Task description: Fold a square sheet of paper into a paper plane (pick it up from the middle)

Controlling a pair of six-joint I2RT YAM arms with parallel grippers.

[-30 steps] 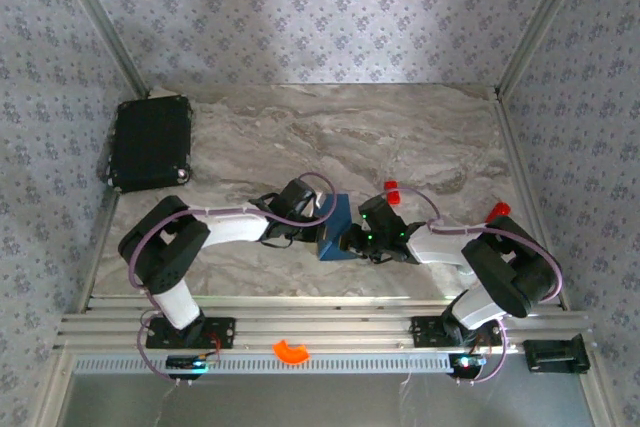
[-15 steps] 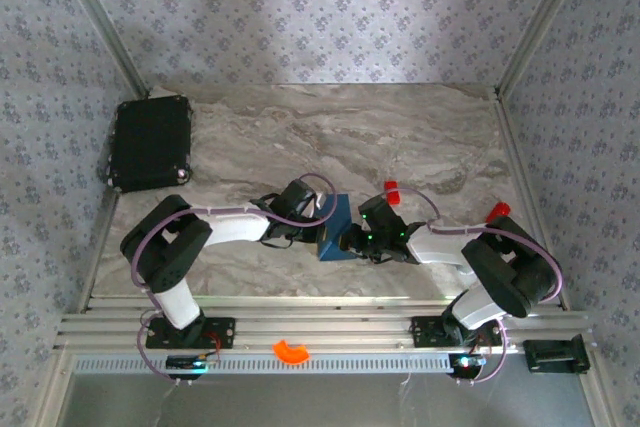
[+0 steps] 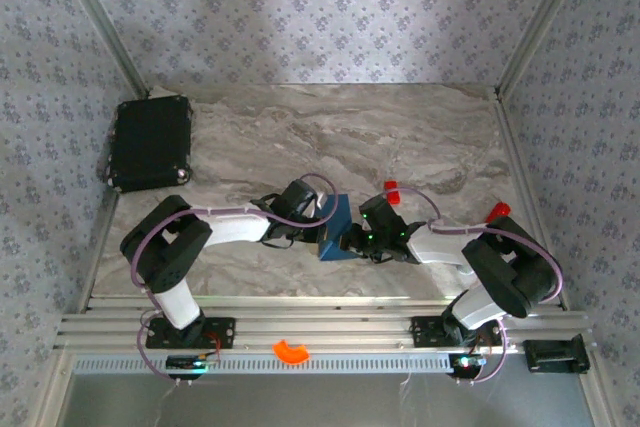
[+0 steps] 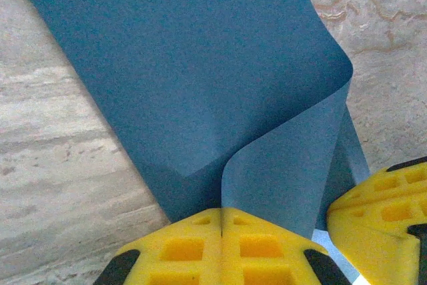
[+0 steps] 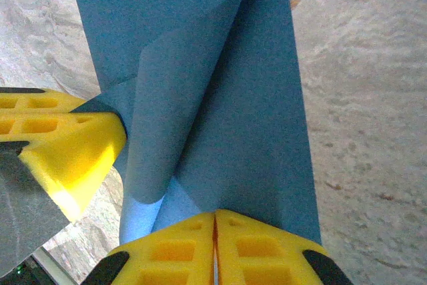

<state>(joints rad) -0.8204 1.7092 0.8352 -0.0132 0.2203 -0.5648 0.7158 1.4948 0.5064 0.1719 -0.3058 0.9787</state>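
Note:
The square sheet of paper [image 3: 337,226], dark blue, lies between both grippers near the table's front middle. My left gripper [image 3: 323,223] is shut on one edge of it. In the left wrist view the yellow fingertips [image 4: 200,231] meet on the sheet [image 4: 200,65], which curls over to the right. My right gripper [image 3: 350,240] is slightly open at the opposite edge. The right wrist view has its jaws slightly open at the sheet [image 5: 240,98], which rolls into a soft fold on the left. The sheet is bent loosely and has no dart shape.
A black case [image 3: 150,143] lies at the table's back left. A small red block [image 3: 392,189] sits just behind the right gripper, and another red piece [image 3: 497,210] lies near the right arm. An orange curved piece [image 3: 292,351] rests on the front rail.

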